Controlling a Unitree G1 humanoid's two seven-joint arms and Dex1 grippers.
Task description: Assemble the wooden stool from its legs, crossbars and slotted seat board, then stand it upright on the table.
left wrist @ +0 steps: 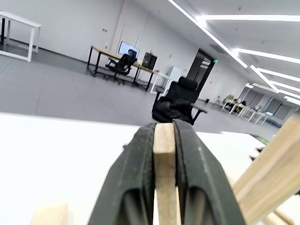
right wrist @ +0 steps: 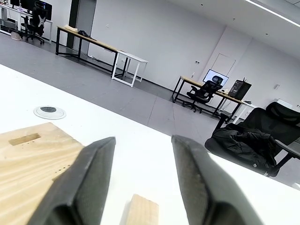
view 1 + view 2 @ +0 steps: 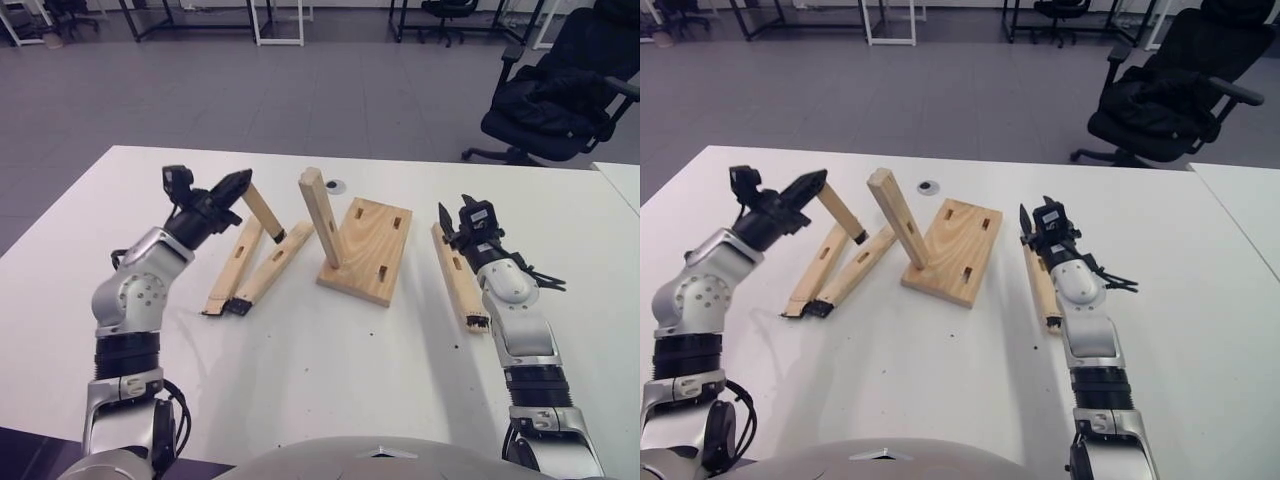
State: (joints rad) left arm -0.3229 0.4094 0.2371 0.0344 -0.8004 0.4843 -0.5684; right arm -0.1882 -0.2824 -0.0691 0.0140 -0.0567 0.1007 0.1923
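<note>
Left gripper (image 3: 238, 187) clamps a slanted wooden crossbar (image 3: 266, 213) above two legs (image 3: 236, 262) lying left of the table's (image 3: 330, 350) middle. The slotted seat board (image 3: 372, 252) there holds one leaning leg (image 3: 322, 215). Right gripper (image 3: 452, 218) is partly open over another leg (image 3: 458, 272).

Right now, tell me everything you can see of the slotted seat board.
The seat board is a thick rectangular slab of pale, grained wood lying on the white table, turned at an angle. Three rectangular slots show open near its corners; at the fourth, near-left corner a leg stands in it, leaning left. Neither gripper touches it: the left gripper, shut on a wooden bar, is to its left, the open right gripper to its right.
</note>
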